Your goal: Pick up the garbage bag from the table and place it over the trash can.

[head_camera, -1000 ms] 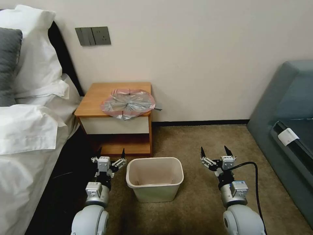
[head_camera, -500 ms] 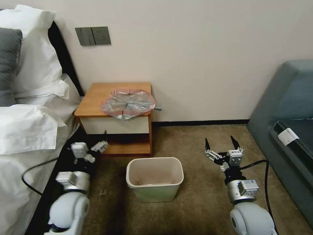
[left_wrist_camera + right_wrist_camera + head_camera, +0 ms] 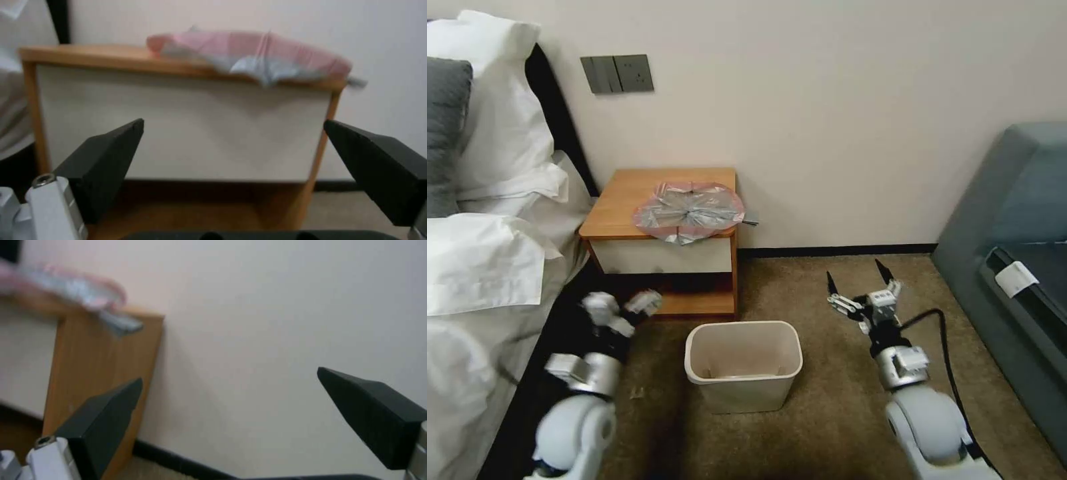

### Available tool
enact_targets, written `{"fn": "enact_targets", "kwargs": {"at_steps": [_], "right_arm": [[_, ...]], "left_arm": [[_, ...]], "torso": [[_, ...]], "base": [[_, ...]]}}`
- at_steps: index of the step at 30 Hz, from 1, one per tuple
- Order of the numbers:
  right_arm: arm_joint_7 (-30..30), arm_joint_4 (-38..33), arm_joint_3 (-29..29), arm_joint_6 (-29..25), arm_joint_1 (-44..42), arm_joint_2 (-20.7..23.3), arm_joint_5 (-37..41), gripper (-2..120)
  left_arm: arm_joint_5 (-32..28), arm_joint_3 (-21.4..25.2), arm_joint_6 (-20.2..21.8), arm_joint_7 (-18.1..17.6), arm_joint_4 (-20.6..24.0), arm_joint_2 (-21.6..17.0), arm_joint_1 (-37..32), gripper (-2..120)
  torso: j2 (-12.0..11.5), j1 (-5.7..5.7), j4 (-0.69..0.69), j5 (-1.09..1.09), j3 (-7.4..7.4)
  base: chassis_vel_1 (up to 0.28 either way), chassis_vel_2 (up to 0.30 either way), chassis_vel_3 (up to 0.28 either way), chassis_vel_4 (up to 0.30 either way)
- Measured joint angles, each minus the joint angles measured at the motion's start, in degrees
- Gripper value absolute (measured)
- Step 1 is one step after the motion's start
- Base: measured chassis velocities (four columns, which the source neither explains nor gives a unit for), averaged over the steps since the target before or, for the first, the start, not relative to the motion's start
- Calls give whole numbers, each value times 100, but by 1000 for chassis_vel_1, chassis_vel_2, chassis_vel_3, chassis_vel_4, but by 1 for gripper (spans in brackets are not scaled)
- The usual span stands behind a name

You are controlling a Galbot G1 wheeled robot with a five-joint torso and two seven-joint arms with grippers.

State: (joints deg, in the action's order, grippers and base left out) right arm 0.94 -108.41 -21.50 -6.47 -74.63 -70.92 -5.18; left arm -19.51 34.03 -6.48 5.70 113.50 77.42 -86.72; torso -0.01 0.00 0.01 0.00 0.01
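Both grippers hang spread and empty: left gripper (image 3: 627, 307) low before the table (image 3: 620, 200), between the bed (image 3: 487, 267) and the trash can (image 3: 744, 363); right gripper (image 3: 859, 283) over carpet beside the sofa (image 3: 1014, 220). Flattened on the tabletop's front right part, the garbage bag (image 3: 689, 211) lies roughly wider than deep, one edge apparently overhanging the drawer.

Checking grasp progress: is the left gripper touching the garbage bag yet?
Apart. In the head view the left gripper hangs low before the table's shelf, well below the garbage bag on top.
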Motion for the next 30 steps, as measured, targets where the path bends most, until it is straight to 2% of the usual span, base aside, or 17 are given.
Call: {"fn": "enact_targets", "kwargs": {"at_steps": [2, 3, 5, 8, 11, 12, 15, 20, 30], "right_arm": [[14, 259, 193, -27, 334, 89, -167, 100], [7, 551, 361, -92, 679, 155, -381, 100], [-41, 1031, 614, -235, 1241, 237, -758, 100], [-124, 1507, 891, -362, 1748, 249, -1152, 100], [-230, 2097, 1199, -490, 2349, 192, -1694, 100], [-230, 2097, 1199, -490, 2349, 192, -1694, 100], [-306, 2794, 1453, -719, 3020, 46, -2331, 100], [-315, 3489, 1740, -959, 3693, -132, -2853, 100], [-319, 3893, 2031, -1072, 3995, -257, -3028, 100]], "left_arm": [[156, 11, -7, -41, -17, 43, -25, 100], [207, 35, -8, -91, -16, 65, -47, 100], [261, 100, 3, -155, 5, 92, -82, 100], [285, 186, 19, -182, 61, 98, -100, 100], [308, 277, 42, -233, 97, 96, -99, 100], [308, 277, 42, -233, 97, 96, -99, 100], [322, 329, 49, -342, 77, 103, -55, 100], [392, 350, 102, -447, -47, 115, 26, 100], [618, 303, 134, -553, -220, 270, 112, 100]], "torso": [[0, 0, -1, -7, -1], [0, 0, 1, 5, -1], [0, 0, -1, -3, 0], [0, 0, -1, 1, 0], [0, 1, -2, -2, -1], [0, 1, -2, -2, -1], [0, 0, -1, -1, 0], [0, 0, 0, -2, -1], [0, 0, -1, -1, -1]], "base": [[0, 0, 0, 0], [0, 0, 0, 0], [0, 0, 0, 0], [0, 0, 0, 0], [0, 0, 0, 0], [0, 0, 0, 0], [0, 0, 0, 0], [0, 0, 0, 0], [0, 0, 0, 0]]}}
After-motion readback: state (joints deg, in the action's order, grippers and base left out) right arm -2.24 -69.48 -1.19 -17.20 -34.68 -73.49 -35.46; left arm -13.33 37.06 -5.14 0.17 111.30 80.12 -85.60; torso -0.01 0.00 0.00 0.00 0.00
